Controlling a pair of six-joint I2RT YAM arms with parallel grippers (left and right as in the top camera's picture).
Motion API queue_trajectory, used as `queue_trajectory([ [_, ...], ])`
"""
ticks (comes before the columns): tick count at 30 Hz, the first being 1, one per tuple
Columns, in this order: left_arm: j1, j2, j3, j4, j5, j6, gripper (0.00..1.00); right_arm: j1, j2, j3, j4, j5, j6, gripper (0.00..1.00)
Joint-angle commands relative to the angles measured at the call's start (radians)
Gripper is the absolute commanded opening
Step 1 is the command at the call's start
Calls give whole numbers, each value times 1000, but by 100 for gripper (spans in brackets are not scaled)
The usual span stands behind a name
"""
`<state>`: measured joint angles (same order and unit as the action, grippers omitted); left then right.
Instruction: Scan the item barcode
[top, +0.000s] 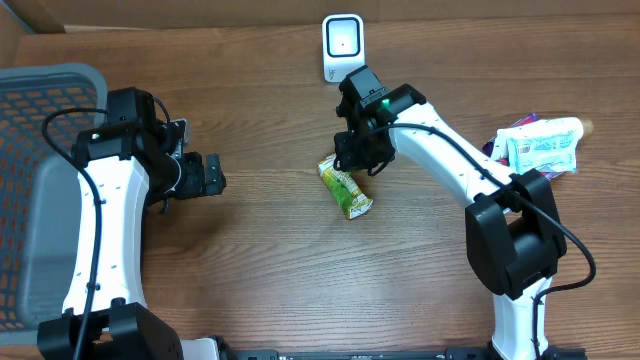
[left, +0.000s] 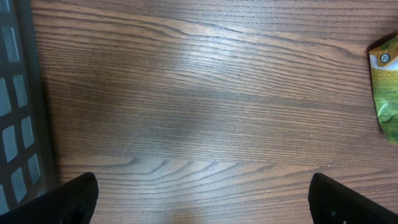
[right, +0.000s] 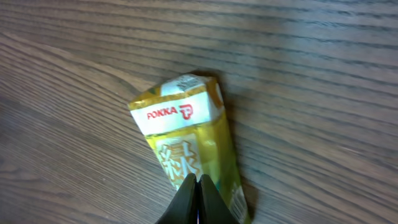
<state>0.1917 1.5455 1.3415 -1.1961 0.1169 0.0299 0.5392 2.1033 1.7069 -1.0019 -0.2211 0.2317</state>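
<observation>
A green and yellow Pokka drink carton (top: 346, 188) lies flat on the wooden table near the middle. In the right wrist view the carton (right: 186, 134) points its white-banded end away from me. My right gripper (right: 198, 186) is shut, fingertips pressed together over the carton's near end, with nothing visible between them. From overhead the right gripper (top: 353, 160) sits over the carton. A white barcode scanner (top: 342, 46) stands at the back edge. My left gripper (top: 214, 175) hangs open over bare wood to the left; the left gripper (left: 202, 202) holds nothing, and the carton (left: 385, 87) shows at that view's right edge.
A grey plastic basket (top: 40, 110) fills the left side of the table, and its wall (left: 15, 112) shows beside my left gripper. A pile of white and teal packets (top: 540, 145) lies at the right edge.
</observation>
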Motion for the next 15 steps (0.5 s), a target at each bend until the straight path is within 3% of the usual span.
queue_trajectory([
  [1,4,6,6,0,6,16,99,18,1,-28,10,-5,11,4],
  [15,4,6,6,0,6,16,100,29,1,-162,79,-26,58,4],
])
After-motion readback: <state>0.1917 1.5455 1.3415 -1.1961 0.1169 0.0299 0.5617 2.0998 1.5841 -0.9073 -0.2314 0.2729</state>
